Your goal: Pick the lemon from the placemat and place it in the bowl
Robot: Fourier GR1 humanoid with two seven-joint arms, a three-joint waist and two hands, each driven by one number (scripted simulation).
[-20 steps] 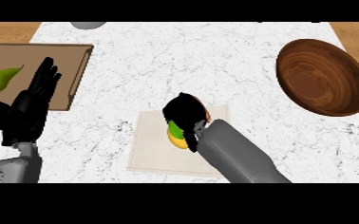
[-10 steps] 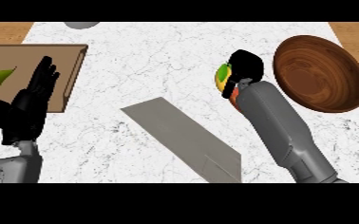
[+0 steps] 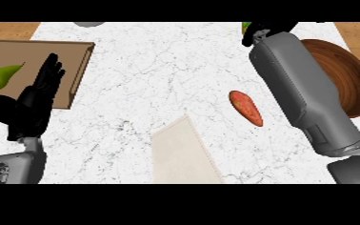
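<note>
One wooden bowl (image 3: 336, 71) sits at the right edge, partly behind the right forearm. The right hand (image 3: 264, 30), at the upper right, is curled round what seems to be the lemon (image 3: 246, 26), only a green-yellow sliver showing. One placemat (image 3: 181, 153) lies tilted at bottom centre, one red object (image 3: 246, 107) beside it. The left hand (image 3: 38, 97) rests open at the left over one brown board (image 3: 46, 62). No writing shows.

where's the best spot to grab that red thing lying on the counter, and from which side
Probably across its narrow middle, coming straight down from above. The red thing lies flat on the marble counter, long and slim, slanting from upper left to lower right, so fingers should close across its short width, with open counter on both long sides.
</note>
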